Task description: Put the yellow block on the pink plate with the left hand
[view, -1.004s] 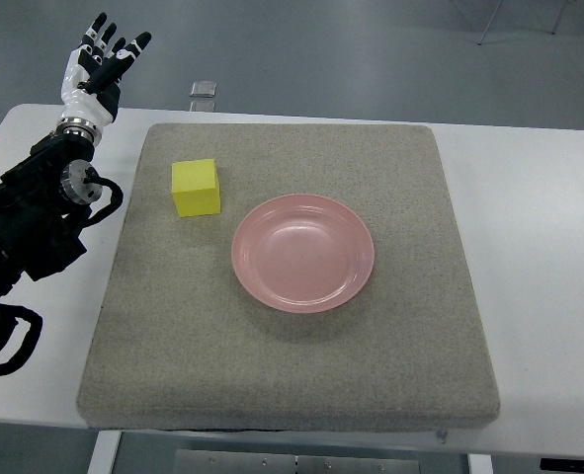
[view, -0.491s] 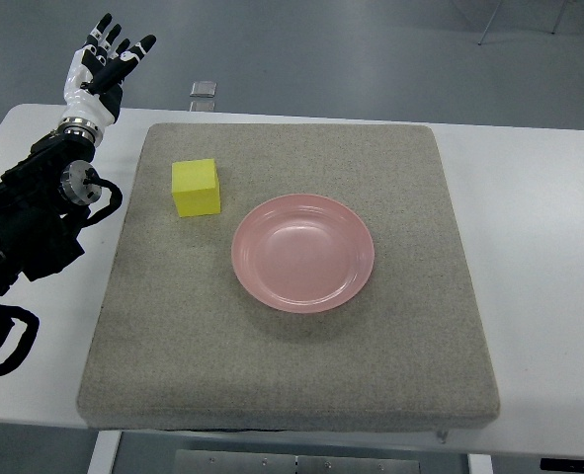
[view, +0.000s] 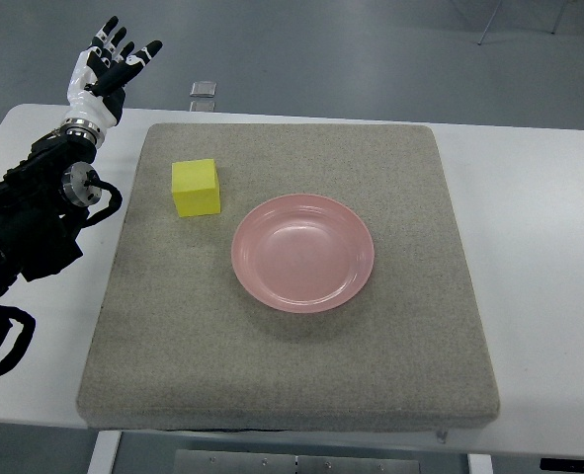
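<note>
A yellow block (view: 195, 187) rests on the grey mat (view: 292, 355), up and to the left of the pink plate (view: 303, 253), a short gap between them. My left hand (view: 105, 69) is raised beyond the table's far left corner, fingers spread, holding nothing. It is well up and left of the block. The black left arm (view: 30, 217) runs along the left edge of the table. No right arm shows.
The mat lies on a white table (view: 539, 247). A small grey object (view: 204, 90) sits on the floor just past the table's far edge.
The left hand has drifted slightly right and rotated a little, its fingers still spread. The block and the plate have not moved.
</note>
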Available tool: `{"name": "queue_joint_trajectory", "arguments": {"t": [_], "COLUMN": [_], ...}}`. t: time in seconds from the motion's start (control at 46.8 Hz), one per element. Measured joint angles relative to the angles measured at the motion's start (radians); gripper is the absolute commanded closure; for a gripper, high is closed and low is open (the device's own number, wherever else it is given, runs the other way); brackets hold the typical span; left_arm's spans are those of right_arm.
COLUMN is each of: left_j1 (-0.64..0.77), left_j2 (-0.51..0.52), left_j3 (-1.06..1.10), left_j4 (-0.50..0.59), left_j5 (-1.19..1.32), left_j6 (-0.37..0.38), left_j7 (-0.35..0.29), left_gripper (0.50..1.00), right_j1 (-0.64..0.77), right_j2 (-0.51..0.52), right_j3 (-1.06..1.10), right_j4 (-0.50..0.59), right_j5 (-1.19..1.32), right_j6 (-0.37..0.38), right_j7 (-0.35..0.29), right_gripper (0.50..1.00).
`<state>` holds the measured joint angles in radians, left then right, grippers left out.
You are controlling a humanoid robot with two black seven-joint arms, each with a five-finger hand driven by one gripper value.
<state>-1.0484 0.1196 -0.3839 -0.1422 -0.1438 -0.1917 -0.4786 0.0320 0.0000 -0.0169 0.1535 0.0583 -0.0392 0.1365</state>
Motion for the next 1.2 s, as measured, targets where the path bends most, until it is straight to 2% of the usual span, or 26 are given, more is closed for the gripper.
{"name": "queue_joint_trajectory", "arguments": {"t": [0.363,0.556,0.705,0.876,1.047,1.197], "left_j1": [-0.048,-0.105,-0.153,-0.215,-0.25,-0.276], "left_j2": [0.003,0.034,0.078,0.149,0.164,0.169], "left_j3": [0.435,0.662,0.86,0.883,0.885,0.886], "left_j4": [-0.001,0.002,0.008,0.007,0.001,-0.015], "left_j5": [0.017,0.059,0.185,0.389,0.587,0.804], "left_j6": [-0.029,-0.187,-0.272,-0.372,-0.387,-0.382], "left_j7": [0.006,0.008,0.008,0.005,-0.016,-0.121], "left_gripper": [0.508,0.51,0.514,0.525,0.542,0.544], "right_j1": [0.0,0.0,0.0,0.0,0.0,0.0], "right_j2": [0.0,0.0,0.0,0.0,0.0,0.0], "right_j3": [0.0,0.0,0.0,0.0,0.0,0.0], "right_j4": [0.0,0.0,0.0,0.0,0.0,0.0], "right_j5": [0.0,0.0,0.0,0.0,0.0,0.0], "right_j6": [0.0,0.0,0.0,0.0,0.0,0.0], "right_j7": [0.0,0.0,0.0,0.0,0.0,0.0], "right_gripper": [0.576,0.576,0.576,0.576,0.576,0.576]}}
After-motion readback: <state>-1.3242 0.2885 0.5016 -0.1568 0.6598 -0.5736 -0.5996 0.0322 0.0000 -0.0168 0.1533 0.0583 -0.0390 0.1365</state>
